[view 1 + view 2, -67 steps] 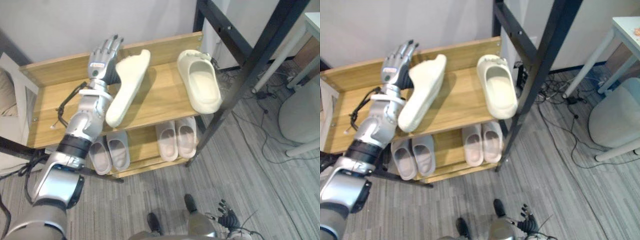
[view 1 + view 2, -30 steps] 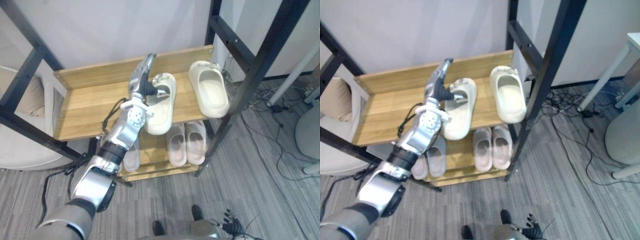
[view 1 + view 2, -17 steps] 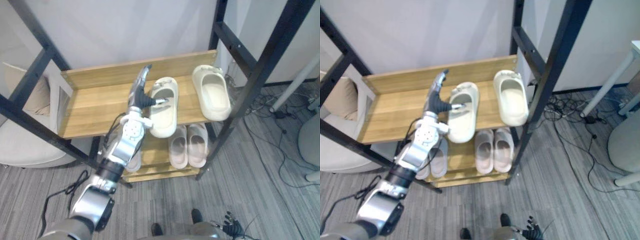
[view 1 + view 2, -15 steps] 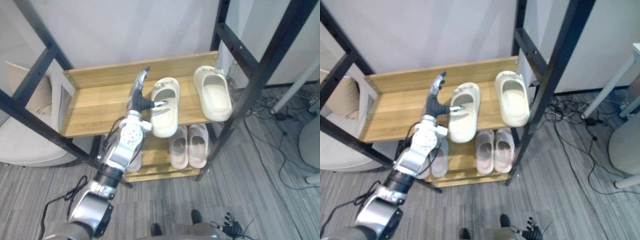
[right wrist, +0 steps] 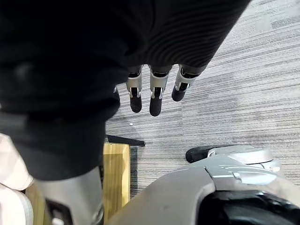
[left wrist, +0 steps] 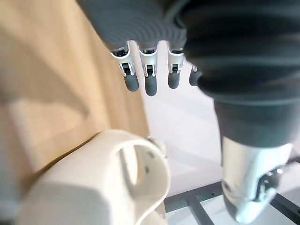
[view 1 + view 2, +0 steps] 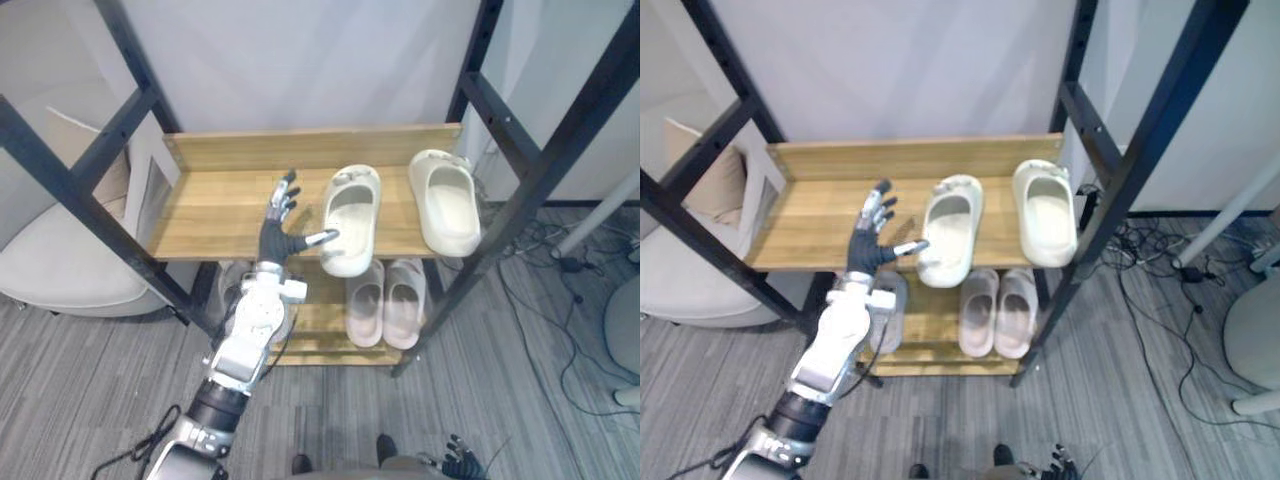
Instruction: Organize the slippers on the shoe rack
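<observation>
The left hand [image 7: 273,235] is seen in silver, its fingers [image 6: 151,84] tipped dark, its back wrapped in a dark ribbed cover [image 6: 243,61]. Behind it a silver-grey forearm [image 7: 245,335] is shown, ringed by a black band [image 7: 203,412]. The right hand [image 5: 156,101] is covered and tipped alike.

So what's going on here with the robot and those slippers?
The robot is tidying slippers on a wooden shoe rack. Its left hand is open over the top shelf, fingers spread, thumb right by the side of a cream slipper that lies flat there, not gripped. A second cream slipper lies apart further right, and more slippers sit on the lower shelf. The right hand hangs low by the floor, fingers relaxed.
</observation>
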`<state>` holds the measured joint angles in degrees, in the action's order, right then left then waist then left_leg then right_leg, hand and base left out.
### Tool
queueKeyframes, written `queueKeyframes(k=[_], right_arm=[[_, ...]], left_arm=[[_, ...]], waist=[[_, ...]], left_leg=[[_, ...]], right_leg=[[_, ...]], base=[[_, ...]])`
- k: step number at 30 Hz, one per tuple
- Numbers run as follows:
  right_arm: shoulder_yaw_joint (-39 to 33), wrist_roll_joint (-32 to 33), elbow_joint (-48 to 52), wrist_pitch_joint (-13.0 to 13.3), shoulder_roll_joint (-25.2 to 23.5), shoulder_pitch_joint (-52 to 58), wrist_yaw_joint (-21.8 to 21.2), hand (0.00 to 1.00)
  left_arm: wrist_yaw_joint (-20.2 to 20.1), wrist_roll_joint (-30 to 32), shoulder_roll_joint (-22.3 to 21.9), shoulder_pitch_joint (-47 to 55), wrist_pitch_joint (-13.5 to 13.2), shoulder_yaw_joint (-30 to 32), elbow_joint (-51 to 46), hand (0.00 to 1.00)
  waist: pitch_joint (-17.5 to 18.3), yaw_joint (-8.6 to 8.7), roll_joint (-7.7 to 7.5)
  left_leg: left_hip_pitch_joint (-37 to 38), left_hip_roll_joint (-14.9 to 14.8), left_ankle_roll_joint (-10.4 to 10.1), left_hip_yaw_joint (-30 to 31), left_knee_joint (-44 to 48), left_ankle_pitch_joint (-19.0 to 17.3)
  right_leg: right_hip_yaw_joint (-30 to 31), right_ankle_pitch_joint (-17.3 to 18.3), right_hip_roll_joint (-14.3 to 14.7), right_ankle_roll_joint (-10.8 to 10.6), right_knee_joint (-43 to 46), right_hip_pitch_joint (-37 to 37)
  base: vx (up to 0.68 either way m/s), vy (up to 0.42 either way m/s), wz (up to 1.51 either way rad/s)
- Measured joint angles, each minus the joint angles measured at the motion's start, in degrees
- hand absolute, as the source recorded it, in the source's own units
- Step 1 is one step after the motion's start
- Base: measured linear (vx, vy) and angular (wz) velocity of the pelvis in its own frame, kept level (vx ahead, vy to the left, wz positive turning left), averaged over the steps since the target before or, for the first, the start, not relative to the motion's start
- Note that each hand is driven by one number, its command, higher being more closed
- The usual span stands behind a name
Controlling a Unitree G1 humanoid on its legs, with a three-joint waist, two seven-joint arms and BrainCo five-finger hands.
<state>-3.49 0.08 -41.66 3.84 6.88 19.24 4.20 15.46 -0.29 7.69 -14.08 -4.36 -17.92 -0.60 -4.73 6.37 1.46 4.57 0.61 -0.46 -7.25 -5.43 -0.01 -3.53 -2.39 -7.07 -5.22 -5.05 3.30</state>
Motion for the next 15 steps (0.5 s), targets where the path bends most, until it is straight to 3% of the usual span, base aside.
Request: queueKeyframes(k=[15], right_arm=[[1.9,0.0,0.0,0.0,-0.3,0.7,0.8,0.0]], left_arm=[[-2.2,0.0,-2.6,1.5,0.5,-5.0,2.5,0.0]], waist=[[2.5,-0.41,-2.22]], left_leg=[[0.5,-0.6,-0.4,0.4,-0.3,0.1]], right_leg=[[-1.2,0.5,0.5,0.2,0.0,0.7]], base=[[-0.02,-0.017,0.04]])
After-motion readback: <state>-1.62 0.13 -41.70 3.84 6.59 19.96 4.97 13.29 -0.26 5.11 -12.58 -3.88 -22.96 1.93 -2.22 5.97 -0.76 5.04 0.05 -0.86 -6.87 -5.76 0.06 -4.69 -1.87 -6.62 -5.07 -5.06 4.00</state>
